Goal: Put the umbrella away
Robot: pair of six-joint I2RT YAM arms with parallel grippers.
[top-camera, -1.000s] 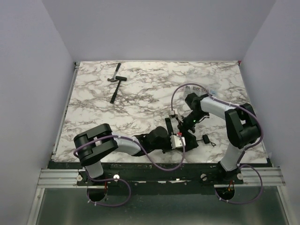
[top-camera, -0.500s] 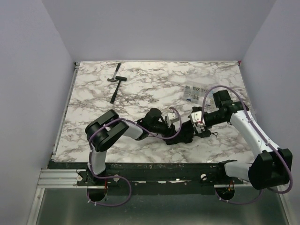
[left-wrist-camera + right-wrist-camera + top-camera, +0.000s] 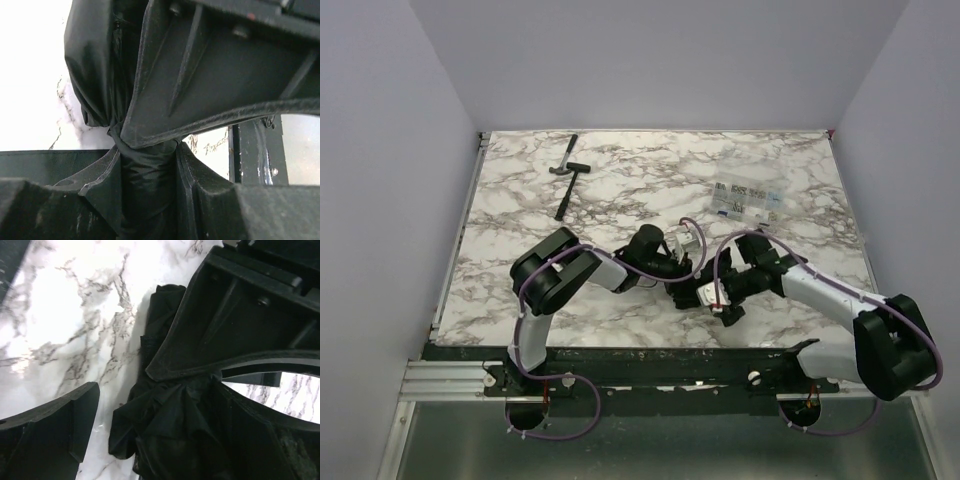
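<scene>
The umbrella point(image 3: 698, 291) is a folded bundle of black fabric lying on the marble table point(image 3: 520, 240), just right of centre and near the front. My left gripper point(image 3: 678, 276) reaches it from the left. In the left wrist view the left gripper point(image 3: 147, 187) is shut on a twisted neck of the umbrella's fabric point(image 3: 95, 75). My right gripper point(image 3: 718, 298) meets it from the right. Seen from the right wrist, the right gripper point(image 3: 155, 407) stands wide open around the crumpled fabric point(image 3: 170, 430), which rests against its right finger point(image 3: 270, 440). The umbrella's handle and shaft are hidden.
A small black-handled hammer point(image 3: 566, 180) lies at the far left of the table. A clear plastic packet point(image 3: 745, 199) lies at the far right, behind my right arm. Both arms cross the front middle of the table.
My left gripper moved away from the front edge toward the table's centre with the umbrella. The right arm swung round to the near right side and its jaws opened wide around the fabric.
</scene>
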